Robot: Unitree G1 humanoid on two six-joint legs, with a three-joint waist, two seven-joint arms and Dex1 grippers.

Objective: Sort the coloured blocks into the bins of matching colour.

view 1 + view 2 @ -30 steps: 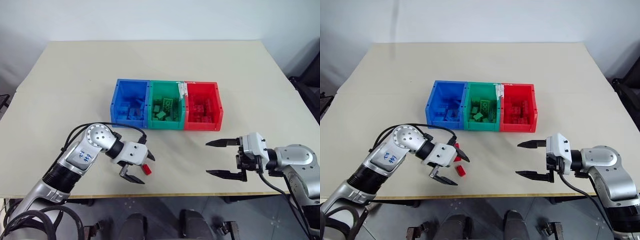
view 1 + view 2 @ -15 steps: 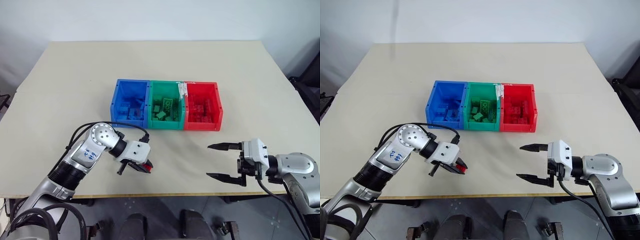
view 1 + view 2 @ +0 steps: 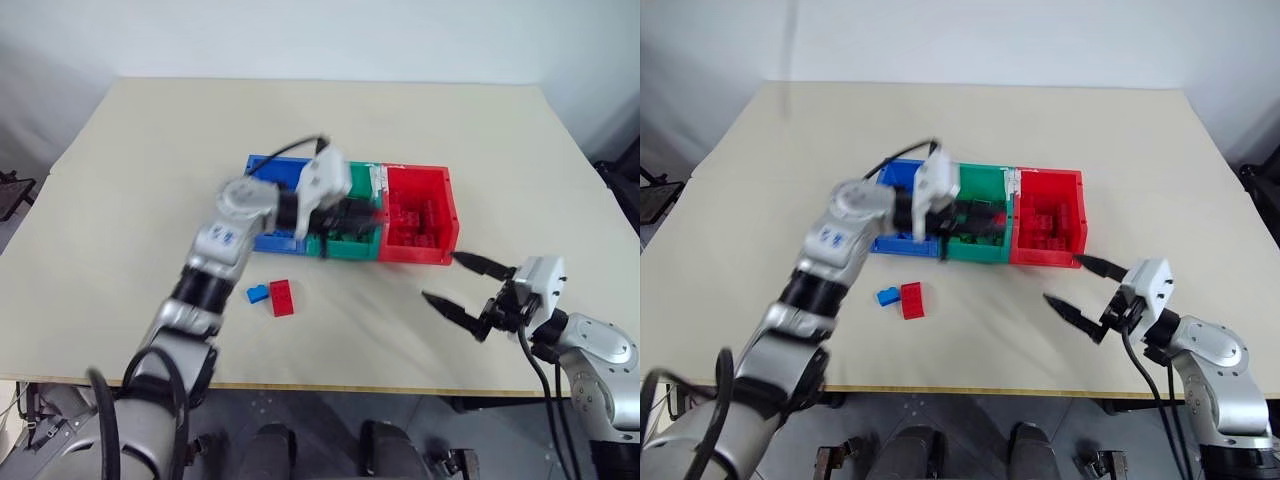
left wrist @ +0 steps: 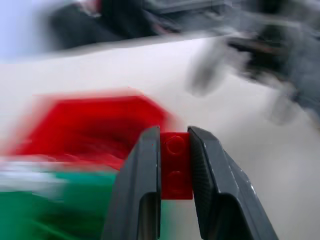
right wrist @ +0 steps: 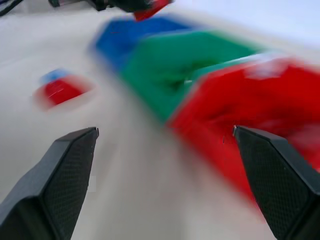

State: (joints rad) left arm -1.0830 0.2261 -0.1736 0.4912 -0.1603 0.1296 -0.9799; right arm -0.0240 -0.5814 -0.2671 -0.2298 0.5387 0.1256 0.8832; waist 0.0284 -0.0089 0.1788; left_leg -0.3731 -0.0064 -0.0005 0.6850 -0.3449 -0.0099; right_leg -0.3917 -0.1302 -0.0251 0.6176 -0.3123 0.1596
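Since the earlier frame, the left hand (image 4: 175,170) has risen from the table (image 3: 130,180) to over the green bin (image 3: 362,245), pinching a red brick (image 4: 176,165); carry it fully over the red bin (image 3: 420,215) before releasing, while the right hand (image 3: 462,287) waits spread.

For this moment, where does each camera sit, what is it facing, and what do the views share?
Left and right eye views: head-mounted, looking down at the table, bins, two loose blocks and both arms.
Left wrist view: looks along the left end effector, shut on a red block, toward the bins.
Right wrist view: looks between the open right end effector fingers at the bins.
Shared: all show the red bin.
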